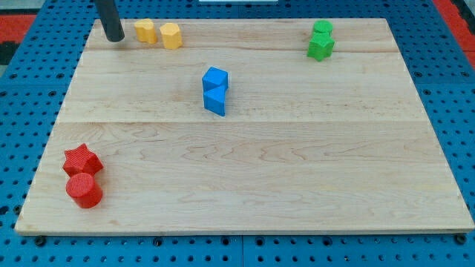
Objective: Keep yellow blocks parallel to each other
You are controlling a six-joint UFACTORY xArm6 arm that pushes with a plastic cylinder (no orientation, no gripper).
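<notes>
My tip (115,38) is at the view's top left of the wooden board (245,185), just beside the left yellow block (145,31) on its left and not clearly touching it. No jaws on this rig, only a bare rod, so nothing opens, closes or clamps. The second yellow block (171,35), faceted like a hexagon, stands close to the first with a small gap, the two side by side in a row along the top edge. Judgement: the tip is moving there, perhaps to nudge the left one so the pair stays lined up; they already look roughly level with each other. Other pairs are well apart and not involved: two blue blocks (215,90) touching near centre, two green blocks (321,41) touching at top right, a red star (82,159) with a red cylinder (84,190) just below it at bottom left. No containers in view; every block rests directly on the board.
</notes>
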